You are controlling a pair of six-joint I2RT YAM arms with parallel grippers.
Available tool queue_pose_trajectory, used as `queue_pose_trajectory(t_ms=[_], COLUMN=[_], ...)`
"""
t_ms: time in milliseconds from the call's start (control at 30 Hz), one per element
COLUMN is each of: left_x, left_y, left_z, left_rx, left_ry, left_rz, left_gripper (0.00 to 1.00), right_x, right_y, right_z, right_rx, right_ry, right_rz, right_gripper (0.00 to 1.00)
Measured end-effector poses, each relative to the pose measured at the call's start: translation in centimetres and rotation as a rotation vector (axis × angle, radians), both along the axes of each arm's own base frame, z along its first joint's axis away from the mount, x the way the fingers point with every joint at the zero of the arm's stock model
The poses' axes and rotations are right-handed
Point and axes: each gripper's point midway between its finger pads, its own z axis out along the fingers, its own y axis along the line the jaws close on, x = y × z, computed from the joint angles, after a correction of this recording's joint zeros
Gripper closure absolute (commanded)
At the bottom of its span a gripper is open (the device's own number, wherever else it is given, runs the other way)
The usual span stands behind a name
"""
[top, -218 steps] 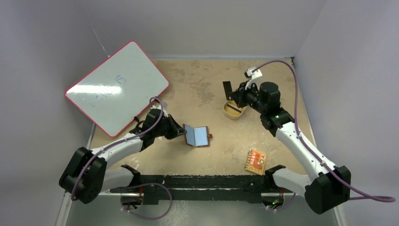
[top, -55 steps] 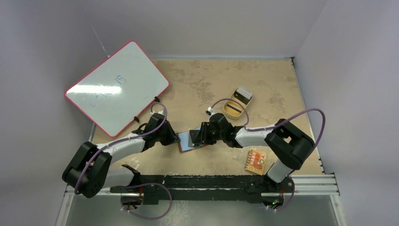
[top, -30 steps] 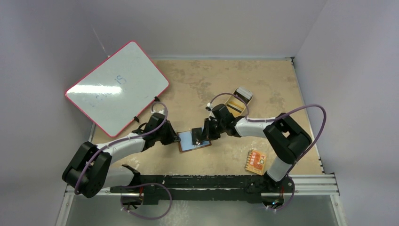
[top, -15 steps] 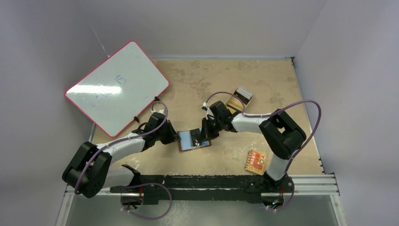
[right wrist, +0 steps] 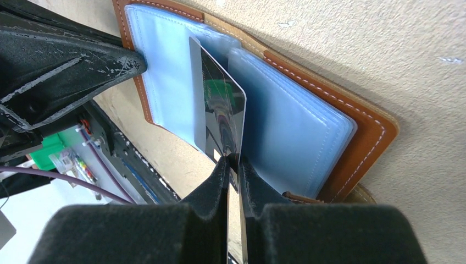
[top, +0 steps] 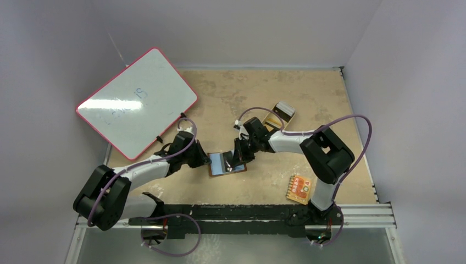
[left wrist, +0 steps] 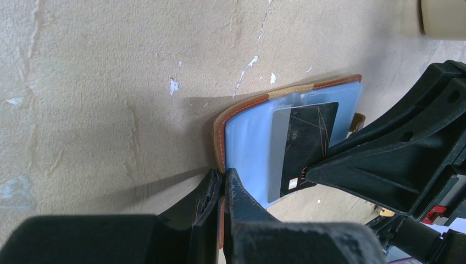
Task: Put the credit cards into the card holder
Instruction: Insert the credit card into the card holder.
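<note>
The wallet (top: 224, 165) lies opened flat on the table (top: 308, 93), near the middle of its near half. Bare tabletop is seen beyond it and to its near side. A whiteboard (top: 137, 99) overhangs the far left edge. A tan dish (top: 272, 119) sits just beyond the right arm, and a second card (top: 284, 111) is propped at its far rim. An orange spiral-bound notebook lies near the front right, well apart from the wallet.

The wallet's left brown edge (left wrist: 218, 129) is pinched between the pressed-together fingers of the left gripper (left wrist: 222, 181), nearer the far corner than the near one. From the opposite side, a black card (right wrist: 220, 110) is clamped by its trailing edge in the closed right gripper (right wrist: 233, 165). The card is held on edge and tilted. Its leading end is set among the bluish clear sleeves (right wrist: 291, 126), with one leaf to each side. Whether it is inside a pocket cannot be told. The two grippers face each other across the wallet, close together but not touching.
</note>
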Motion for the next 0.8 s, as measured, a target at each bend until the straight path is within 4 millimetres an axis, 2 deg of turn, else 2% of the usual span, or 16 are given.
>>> queue_pose_trajectory(t_ms=[367,467,567,733,800], left_x=[0.18,0.18,0.20,0.38,0.41], left_y=[-0.10,-0.11,-0.12,-0.46,-0.60], left_z=[0.06,0.07,0.08,0.41,0.53], left_rx=[-0.006,-0.007,-0.008,-0.025,-0.033], left_ry=[-0.010,-0.010,-0.011,-0.024,-0.025], left_rz=[0.001,0.001,0.001,-0.007,-0.009], left_gripper=[1.00,1.00,1.00,1.00,1.00], right_x=[-0.21,-0.20,-0.29,-0.33,-0.23], right_y=[0.64,0.94,1.00,0.62,0.61], right_z=[-0.09,-0.16,-0.05,0.32,0.55], right_rx=[0.002,0.002,-0.001,-0.036,-0.044], right_ry=[-0.003,-0.002,-0.003,-0.028,-0.042], right_rz=[0.015,0.022,0.025,0.004,-0.009], right_gripper=[0.93,0.82,0.78,0.61,0.59])
